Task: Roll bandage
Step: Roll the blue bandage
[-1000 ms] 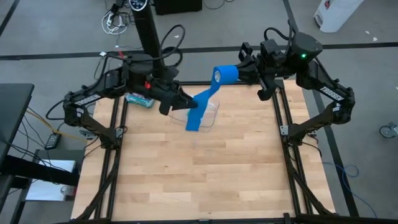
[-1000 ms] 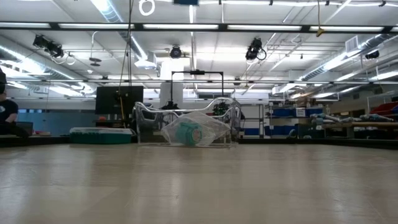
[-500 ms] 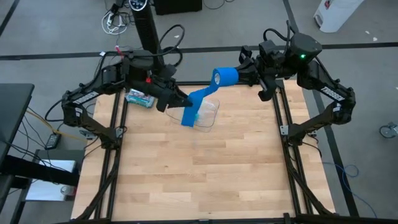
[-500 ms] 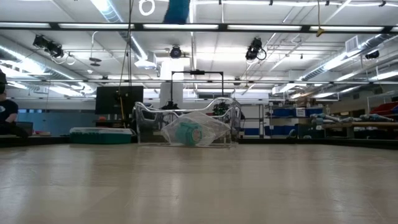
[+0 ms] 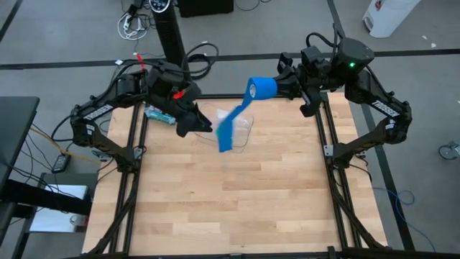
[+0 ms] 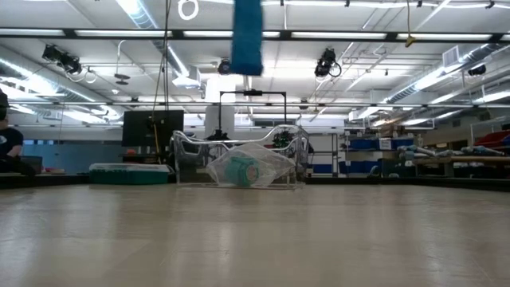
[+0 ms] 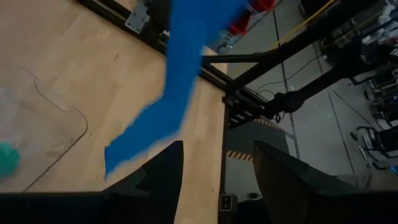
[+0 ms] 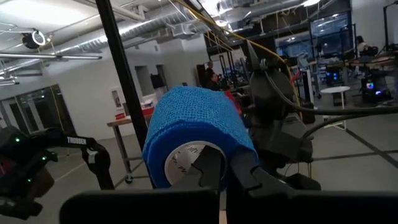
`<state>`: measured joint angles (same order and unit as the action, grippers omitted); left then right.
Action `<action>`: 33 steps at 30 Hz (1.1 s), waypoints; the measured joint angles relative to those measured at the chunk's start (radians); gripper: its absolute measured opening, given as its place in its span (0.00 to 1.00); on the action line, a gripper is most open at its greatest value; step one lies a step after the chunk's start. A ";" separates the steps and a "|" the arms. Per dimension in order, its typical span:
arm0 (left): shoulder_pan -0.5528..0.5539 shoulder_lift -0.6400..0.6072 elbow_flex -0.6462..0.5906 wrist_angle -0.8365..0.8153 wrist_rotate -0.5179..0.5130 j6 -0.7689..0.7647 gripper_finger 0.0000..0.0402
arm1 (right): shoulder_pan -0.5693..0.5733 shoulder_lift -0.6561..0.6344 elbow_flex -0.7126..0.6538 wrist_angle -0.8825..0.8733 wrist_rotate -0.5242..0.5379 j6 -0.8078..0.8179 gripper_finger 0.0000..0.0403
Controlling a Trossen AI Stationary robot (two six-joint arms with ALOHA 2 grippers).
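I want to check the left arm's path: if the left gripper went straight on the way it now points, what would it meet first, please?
Probably the hanging tail of the bandage, which dangles loose just ahead of the open left gripper; past it lies the table. Depth is uncertain.

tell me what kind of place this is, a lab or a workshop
Most likely a robotics lab in an open industrial hall. Two arms are mounted on a framed wooden table, the ceiling shows exposed pipes and strip lights, and workbenches with gear line the far side.
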<state>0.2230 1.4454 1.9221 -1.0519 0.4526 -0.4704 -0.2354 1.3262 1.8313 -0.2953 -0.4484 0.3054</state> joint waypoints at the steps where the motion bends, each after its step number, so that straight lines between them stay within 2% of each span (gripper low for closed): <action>1: 0.000 0.000 0.000 -0.004 -0.005 0.005 0.49 | 0.000 0.000 0.000 0.000 0.000 0.000 0.00; 6: 0.000 0.000 0.000 0.109 -0.018 -0.021 0.49 | 0.000 0.000 0.000 0.000 0.003 -0.004 0.00; 13: -0.010 0.000 0.000 0.344 -0.116 -0.032 0.49 | 0.003 0.017 0.000 0.004 0.011 0.001 0.00; 33: -0.042 0.066 0.000 0.409 -0.218 0.053 0.49 | 0.024 0.072 0.000 0.028 0.093 0.008 0.00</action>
<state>0.1806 1.5116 1.9221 -0.6426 0.2348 -0.4175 -0.2111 1.3982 1.8310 -0.2675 -0.3558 0.3130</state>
